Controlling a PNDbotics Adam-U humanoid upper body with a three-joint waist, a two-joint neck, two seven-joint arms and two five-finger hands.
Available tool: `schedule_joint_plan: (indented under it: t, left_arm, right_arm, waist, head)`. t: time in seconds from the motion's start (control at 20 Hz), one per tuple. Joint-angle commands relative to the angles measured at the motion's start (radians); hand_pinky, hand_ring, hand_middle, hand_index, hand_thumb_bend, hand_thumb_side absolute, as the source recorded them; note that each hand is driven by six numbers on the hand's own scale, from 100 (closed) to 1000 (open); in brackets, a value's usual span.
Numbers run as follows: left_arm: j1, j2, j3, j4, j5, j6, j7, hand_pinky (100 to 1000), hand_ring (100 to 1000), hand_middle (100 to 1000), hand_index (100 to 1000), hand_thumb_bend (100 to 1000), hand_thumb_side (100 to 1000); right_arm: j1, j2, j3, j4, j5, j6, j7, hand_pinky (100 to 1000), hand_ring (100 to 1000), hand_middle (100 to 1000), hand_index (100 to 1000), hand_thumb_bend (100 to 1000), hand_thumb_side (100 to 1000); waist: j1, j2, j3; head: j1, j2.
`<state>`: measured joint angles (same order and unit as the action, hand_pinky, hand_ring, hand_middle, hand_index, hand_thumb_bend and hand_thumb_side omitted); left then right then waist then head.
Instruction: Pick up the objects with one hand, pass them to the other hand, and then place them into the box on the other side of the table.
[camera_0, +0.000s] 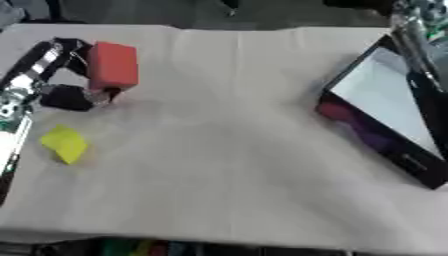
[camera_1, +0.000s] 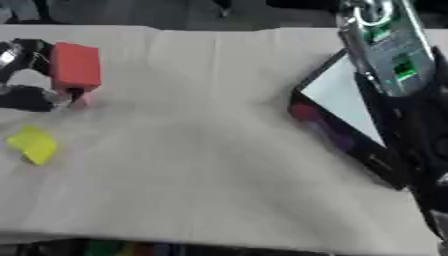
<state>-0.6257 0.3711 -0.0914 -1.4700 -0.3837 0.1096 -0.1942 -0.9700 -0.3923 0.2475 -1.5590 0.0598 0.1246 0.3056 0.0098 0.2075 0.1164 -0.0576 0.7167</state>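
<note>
Nearest on the left, a yellow block (camera_0: 65, 143) lies flat on the cloth-covered surface (camera_0: 227, 150). Nothing touches it, so it looks like it is waiting its turn.

A bit farther back, the left hand (camera_0: 68, 95) has its fingers (camera_0: 74, 50) curled round a red block (camera_0: 113, 65). The block stands tall, with dark fingers behind it and a thumb under it. It is well off the cloth. The hand holds it this way so it can carry it over to the other hand.

On the right side sits the box (camera_0: 385, 90), black with a pale floor, tipped toward the middle. Something dark red and purple shows at its near wall. That box is where the blocks should end up.

The right arm (camera_1: 389, 50) hangs over the box, far from where the handover should happen. I cannot tell how its fingers are set.
</note>
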Motion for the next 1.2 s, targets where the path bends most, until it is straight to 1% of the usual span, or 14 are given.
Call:
schedule_joint_plan:
  t: [0.05, 0.25, 0.4, 0.45, 0.6, 0.75, 0.95, 1.2]
  left_arm:
    - [-0.004, -0.009, -0.017, -0.023, 0.027, -0.017, 0.059, 651, 510, 509, 633, 223, 100]
    - [0.000, -0.013, -0.043, -0.009, 0.032, -0.028, 0.127, 651, 510, 509, 633, 223, 100]
    - [-0.001, -0.014, -0.051, -0.002, 0.035, -0.032, 0.146, 651, 510, 509, 633, 223, 100]
    - [-0.003, -0.016, -0.054, -0.003, 0.035, -0.035, 0.150, 628, 492, 501, 625, 203, 100]
    - [0.008, -0.068, -0.082, -0.038, 0.009, -0.060, 0.183, 620, 487, 499, 621, 202, 100]
    - [0.014, -0.102, -0.097, -0.051, -0.037, -0.072, 0.209, 617, 485, 498, 618, 203, 100]
    - [0.017, -0.118, -0.105, -0.065, -0.108, -0.069, 0.242, 613, 483, 491, 607, 215, 100]
    - [0.024, -0.143, -0.114, -0.065, -0.195, -0.050, 0.264, 609, 480, 489, 605, 220, 100]
  right_arm:
    - [-0.037, 0.027, 0.032, 0.043, 0.060, -0.019, 0.043, 915, 1000, 951, 968, 100, 222]
    - [-0.040, 0.047, 0.030, 0.061, 0.133, -0.046, 0.060, 915, 1000, 951, 968, 100, 222]
    - [-0.038, 0.059, 0.026, 0.067, 0.190, -0.062, 0.066, 915, 1000, 951, 968, 100, 222]
    - [-0.040, 0.064, 0.027, 0.066, 0.210, -0.068, 0.069, 913, 1000, 944, 963, 100, 214]
    - [-0.055, 0.117, 0.069, 0.076, 0.260, -0.089, 0.103, 913, 1000, 944, 964, 100, 201]
    - [-0.061, 0.144, 0.081, 0.085, 0.308, -0.106, 0.124, 912, 1000, 945, 967, 100, 171]
    - [-0.058, 0.151, 0.081, 0.080, 0.328, -0.117, 0.137, 911, 1000, 944, 973, 100, 107]
    - [-0.054, 0.150, 0.086, 0.060, 0.324, -0.116, 0.165, 912, 1000, 936, 969, 100, 100]
  waist:
    - [-0.010, -0.031, 0.001]
    - [-0.009, -0.030, 0.001]
    - [-0.009, -0.030, 0.001]
    - [-0.009, -0.029, 0.003]
    - [-0.011, -0.026, 0.027]
    - [-0.010, -0.025, 0.032]
    - [-0.009, -0.024, 0.033]
    - [-0.009, -0.021, 0.031]
  head:
    - [-0.006, 0.002]
    - [-0.006, 0.002]
    - [-0.005, 0.002]
    - [-0.009, 0.002]
    - [-0.029, 0.002]
    - [-0.028, -0.001]
    - [-0.014, -0.009]
    - [-0.005, -0.012]
